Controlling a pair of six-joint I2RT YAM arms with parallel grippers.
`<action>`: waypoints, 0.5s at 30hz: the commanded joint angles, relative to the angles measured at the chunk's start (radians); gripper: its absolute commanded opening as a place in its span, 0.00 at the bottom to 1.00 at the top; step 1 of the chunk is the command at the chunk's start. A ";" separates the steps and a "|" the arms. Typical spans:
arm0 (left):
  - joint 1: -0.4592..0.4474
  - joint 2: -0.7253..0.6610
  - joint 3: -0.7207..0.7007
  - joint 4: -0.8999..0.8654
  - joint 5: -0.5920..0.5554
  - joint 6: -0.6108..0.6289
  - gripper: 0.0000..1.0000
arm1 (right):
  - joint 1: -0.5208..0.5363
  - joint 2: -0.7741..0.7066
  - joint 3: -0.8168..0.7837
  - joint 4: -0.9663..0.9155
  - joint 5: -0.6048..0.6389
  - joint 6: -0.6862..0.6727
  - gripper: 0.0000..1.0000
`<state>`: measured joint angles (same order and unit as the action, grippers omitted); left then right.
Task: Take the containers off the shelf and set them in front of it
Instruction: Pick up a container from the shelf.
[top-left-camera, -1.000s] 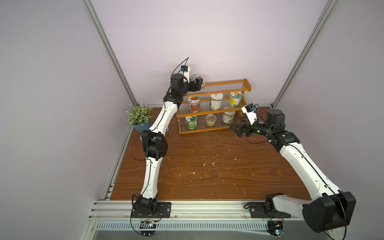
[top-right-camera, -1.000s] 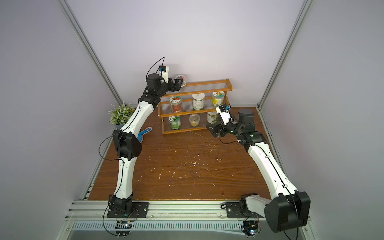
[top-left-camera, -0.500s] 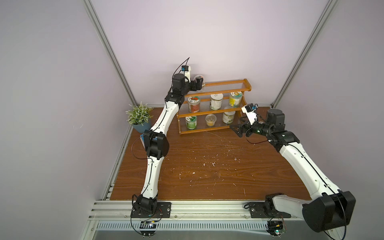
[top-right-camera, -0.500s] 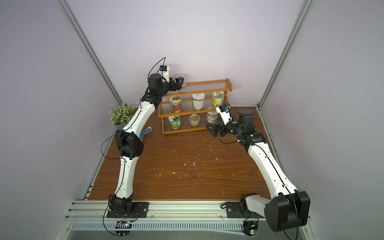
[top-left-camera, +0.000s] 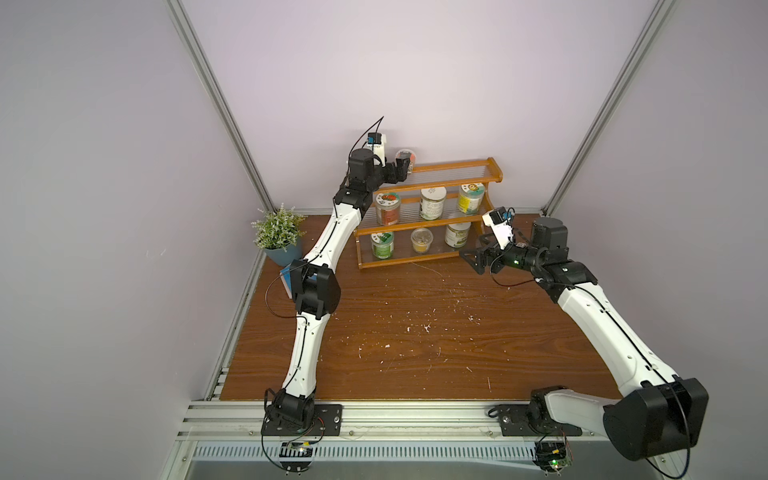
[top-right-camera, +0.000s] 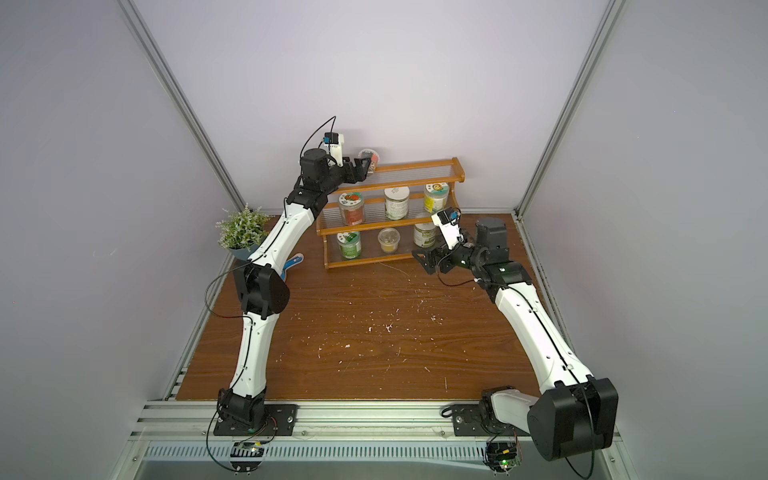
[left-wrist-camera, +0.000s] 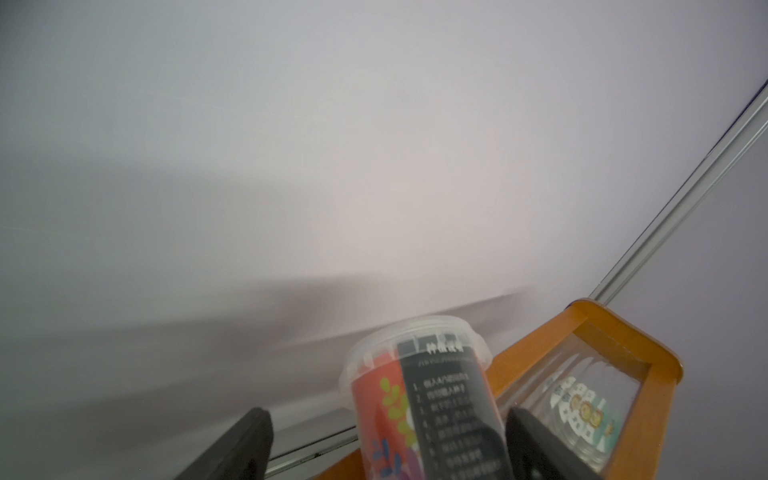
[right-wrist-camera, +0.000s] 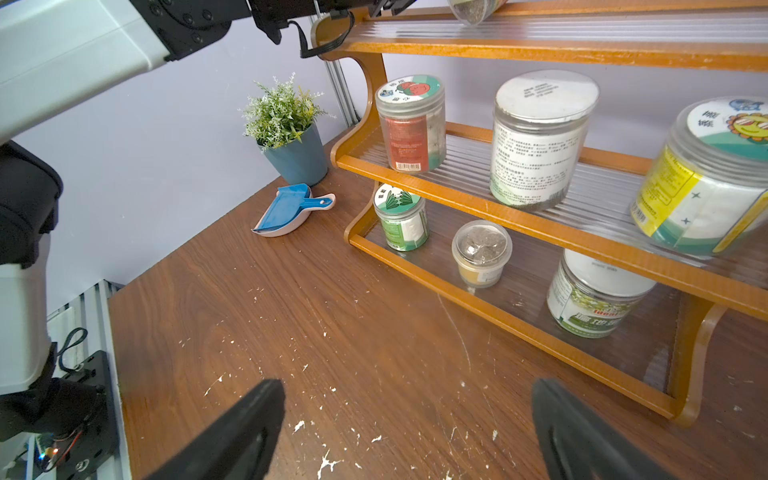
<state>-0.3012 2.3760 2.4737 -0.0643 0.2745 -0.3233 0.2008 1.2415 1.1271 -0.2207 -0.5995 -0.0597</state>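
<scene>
The orange-brown shelf (top-left-camera: 453, 166) (top-right-camera: 415, 167) stands at the back of the table. At the left end of its top tier a clear cup (top-left-camera: 405, 157) (left-wrist-camera: 419, 395) with a red and black label leans. My left gripper (top-left-camera: 401, 168) (left-wrist-camera: 388, 415) is open around it, one finger close against it and a gap at the other. A red jar (right-wrist-camera: 409, 124), a white-lidded jar (right-wrist-camera: 536, 137) and a yellow jar (right-wrist-camera: 706, 178) fill the middle tier. The bottom tier holds a green jar (right-wrist-camera: 401, 218), a small cup (right-wrist-camera: 480, 253) and a green-labelled jar (right-wrist-camera: 598, 295). My right gripper (top-left-camera: 471, 259) (right-wrist-camera: 407, 386) hangs open and empty before the shelf's right end.
A small plant in a blue pot (top-left-camera: 279, 235) stands left of the shelf, with a blue and white scoop (right-wrist-camera: 286, 210) beside it. White crumbs are scattered over the wooden table (top-left-camera: 415, 332). Walls close in behind and on both sides.
My left arm has stretched a little further toward the cup on the top tier. The right arm has stayed where it was.
</scene>
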 joint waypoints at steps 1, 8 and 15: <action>-0.009 0.029 0.016 -0.051 0.034 0.042 0.87 | -0.006 0.002 0.020 0.033 -0.011 0.008 0.99; -0.011 0.032 0.016 -0.054 0.105 0.072 0.84 | -0.008 0.004 0.023 0.034 -0.014 0.009 0.99; -0.020 0.043 0.017 -0.023 0.138 0.104 0.80 | -0.010 0.008 0.027 0.032 -0.020 0.009 0.99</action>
<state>-0.3084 2.3917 2.4752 -0.0845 0.3721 -0.2493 0.1947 1.2533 1.1271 -0.2207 -0.6037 -0.0593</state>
